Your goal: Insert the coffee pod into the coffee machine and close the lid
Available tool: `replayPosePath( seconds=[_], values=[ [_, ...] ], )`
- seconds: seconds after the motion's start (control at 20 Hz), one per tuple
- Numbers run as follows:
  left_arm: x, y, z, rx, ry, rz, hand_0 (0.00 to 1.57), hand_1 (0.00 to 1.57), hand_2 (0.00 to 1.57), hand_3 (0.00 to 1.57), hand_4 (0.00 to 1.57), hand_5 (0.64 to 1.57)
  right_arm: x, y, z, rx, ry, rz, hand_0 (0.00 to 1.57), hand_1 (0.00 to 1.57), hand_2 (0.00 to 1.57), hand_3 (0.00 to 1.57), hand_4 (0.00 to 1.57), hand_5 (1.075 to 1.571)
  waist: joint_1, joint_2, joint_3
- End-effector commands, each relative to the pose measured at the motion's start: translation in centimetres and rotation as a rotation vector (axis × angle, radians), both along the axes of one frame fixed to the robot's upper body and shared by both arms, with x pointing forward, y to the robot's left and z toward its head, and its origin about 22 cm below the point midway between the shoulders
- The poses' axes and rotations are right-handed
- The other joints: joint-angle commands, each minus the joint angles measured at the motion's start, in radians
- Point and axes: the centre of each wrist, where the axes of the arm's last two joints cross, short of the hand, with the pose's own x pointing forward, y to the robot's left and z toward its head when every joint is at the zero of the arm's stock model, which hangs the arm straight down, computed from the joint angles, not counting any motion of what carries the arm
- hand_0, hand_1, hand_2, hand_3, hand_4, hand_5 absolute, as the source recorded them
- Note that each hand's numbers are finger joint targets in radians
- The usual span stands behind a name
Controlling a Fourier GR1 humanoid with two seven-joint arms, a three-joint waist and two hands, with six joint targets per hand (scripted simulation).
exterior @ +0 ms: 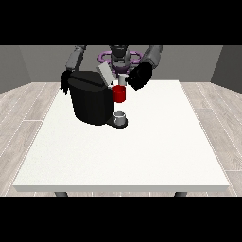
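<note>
Black coffee machine (92, 98) stands far-left on the white tabletop (142, 151), lid (106, 73) raised. My hand at the view's right (138, 76) hovers just beside a red thing at the machine (120, 94); I cannot tell its fingers' state. A grey thing (120, 117) sits below.

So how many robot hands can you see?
2. One hand is at the view's right, just beside the red thing at the machine. The other hand is at the view's left, behind the coffee machine, partly hidden.

Machine crowds my side; the near table is open

The black coffee machine (92, 101) with its raised lid (106, 74) stands before me; a red thing at the machine (119, 94) and a grey thing (120, 116) narrow the middle.
</note>
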Motion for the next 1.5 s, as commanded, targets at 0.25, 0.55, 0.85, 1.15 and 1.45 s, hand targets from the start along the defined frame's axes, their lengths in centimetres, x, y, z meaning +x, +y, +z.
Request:
replayPosePath(
  seconds=[0.25, 0.55, 0.85, 1.15, 1.45],
  values=[
    [0.8, 1.1, 5.7, -0.063, -0.059, 0.023, 1.45, 1.45, 1.48, 1.39, 0.60, 1.571, 1.9, 1.4, 0.8, 0.008, -0.050, 0.020, 0.00, 0.00, 0.00, 0.00, 0.23, 1.571, -0.003, 0.078, 0.0000],
    [0.9, 2.8, 7.1, -0.038, -0.074, 0.079, 1.44, 1.44, 1.47, 1.36, 0.63, 1.571, 3.7, -1.6, 3.9, -0.005, -0.085, 0.050, 0.00, 0.00, 0.00, 0.00, 0.26, 1.571, -0.052, 0.129, 0.0001],
    [0.8, 2.6, 6.7, 0.043, -0.060, 0.039, 1.48, 1.48, 1.50, 1.40, 0.70, 1.571, 2.6, 0.0, 0.9, -0.002, -0.024, -0.010, 0.00, 0.00, 0.00, 0.00, 0.26, 1.571, -0.018, 0.099, 0.0003],
    [0.8, 1.9, 9.5, -0.002, -0.141, 0.072, 1.39, 1.39, 1.44, 1.37, 0.60, 1.571, 4.3, 0.9, 2.6, -0.026, -0.096, 0.013, 0.00, 0.00, 0.00, 0.00, 0.24, 1.571, -0.044, 0.158, 0.0002],
    [0.9, 1.5, 6.5, -0.013, -0.157, 0.063, 1.37, 1.37, 1.38, 1.26, 0.55, 1.571, 4.3, -1.7, 2.6, 0.042, -0.089, 0.026, 0.00, 0.00, 0.00, 0.00, 0.35, 1.571, -0.042, 0.171, 0.0003]
  ],
)
